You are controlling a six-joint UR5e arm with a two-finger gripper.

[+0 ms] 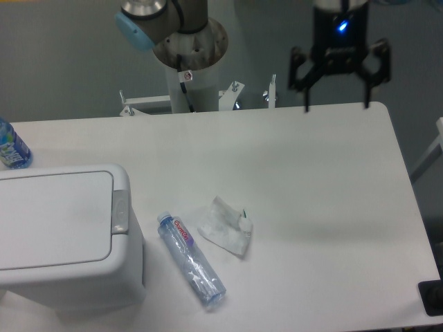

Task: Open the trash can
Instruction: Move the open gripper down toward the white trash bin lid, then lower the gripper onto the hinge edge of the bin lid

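The trash can (62, 235) is a large boxy white bin at the front left of the table, with its flat lid (52, 218) down. The grey push-button strip (120, 211) lies on the rim at the lid's right side. My gripper (337, 105) hangs over the table's far right edge, well away from the bin. Its two black fingers are spread wide and hold nothing.
A clear plastic water bottle (191, 259) lies on its side just right of the bin. A crumpled white tissue (225, 226) lies beside it. A blue-labelled bottle (11, 147) stands at the far left edge. The arm's base column (190, 66) stands behind the table.
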